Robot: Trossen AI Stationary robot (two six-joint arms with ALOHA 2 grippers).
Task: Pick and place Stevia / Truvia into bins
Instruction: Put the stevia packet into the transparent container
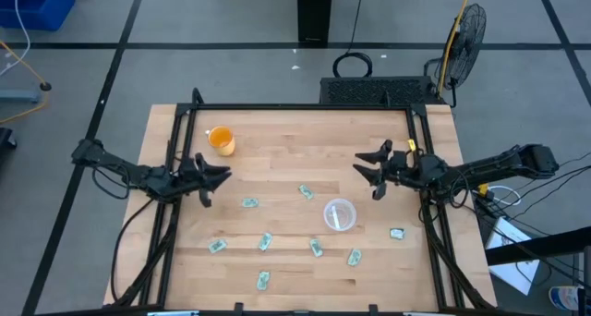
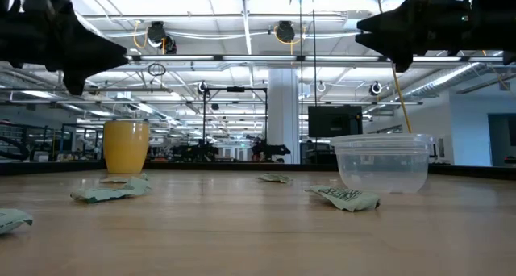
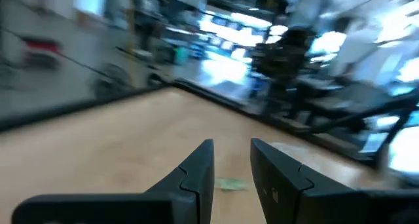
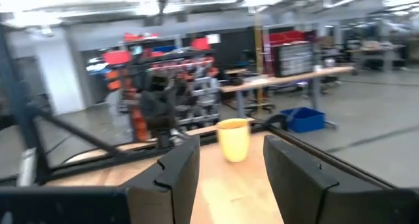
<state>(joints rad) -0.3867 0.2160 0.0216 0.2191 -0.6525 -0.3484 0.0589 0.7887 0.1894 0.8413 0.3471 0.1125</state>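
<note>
Several green and white Stevia sachets (image 1: 265,241) lie flat and scattered on the near half of the wooden table (image 1: 277,131). Among them stands the clear cup (image 1: 339,214), upright on its base, also seen in the low view (image 2: 381,163). My left gripper (image 1: 220,177) hovers open above the table's left side, pointing level toward the right; one sachet (image 3: 230,183) shows on the table beyond its fingers. My right gripper (image 1: 362,166) hovers open above the right side, pointing left toward the orange cup (image 4: 234,139). Neither holds anything.
An orange cup (image 1: 221,140) stands upright at the far left of the table. A black frame rail (image 1: 305,107) runs along the far edge and both sides. One sachet (image 1: 397,233) lies near the right rail. Bare wood lies between the two grippers.
</note>
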